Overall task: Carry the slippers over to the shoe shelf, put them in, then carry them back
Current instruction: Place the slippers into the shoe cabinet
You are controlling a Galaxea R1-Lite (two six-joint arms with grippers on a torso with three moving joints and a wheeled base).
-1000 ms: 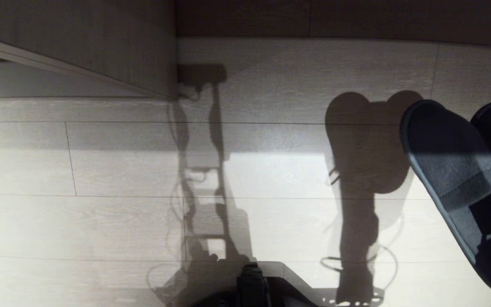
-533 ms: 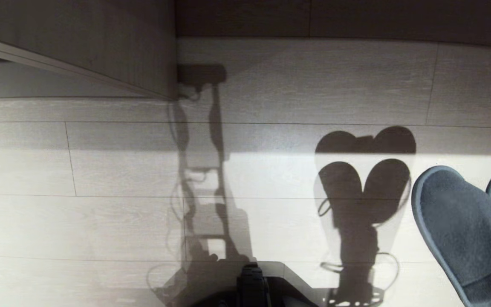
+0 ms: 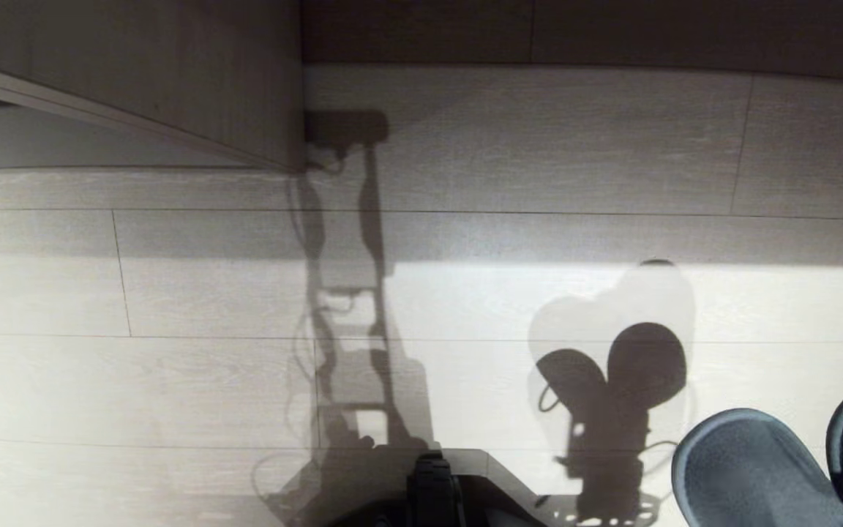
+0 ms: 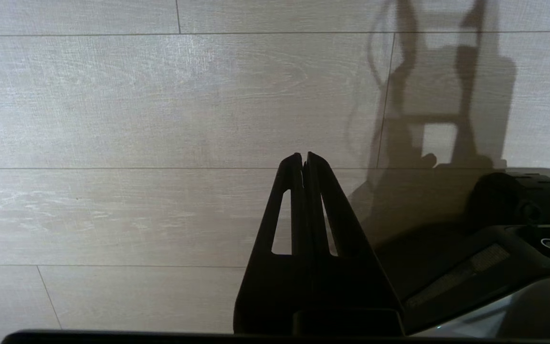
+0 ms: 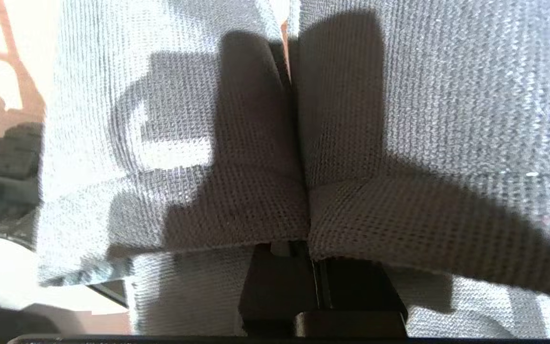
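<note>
Pale wood-grain floor planks [image 3: 209, 293] are being crossed by shadows; 2 knit-textured, round-toed slippers [image 5: 399, 119] are being pinched by the right gripper [image 5: 303, 229], fingers pressed together.

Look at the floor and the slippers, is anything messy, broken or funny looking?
Nothing looks broken or spilled. The only unusual sight is the pair of dark soft-fabric slippers up in the air, toes showing at the head view's lower right, pinched side by side in the right gripper. Their heart-shaped shadow falls on the pale wood-grain floor.
</note>
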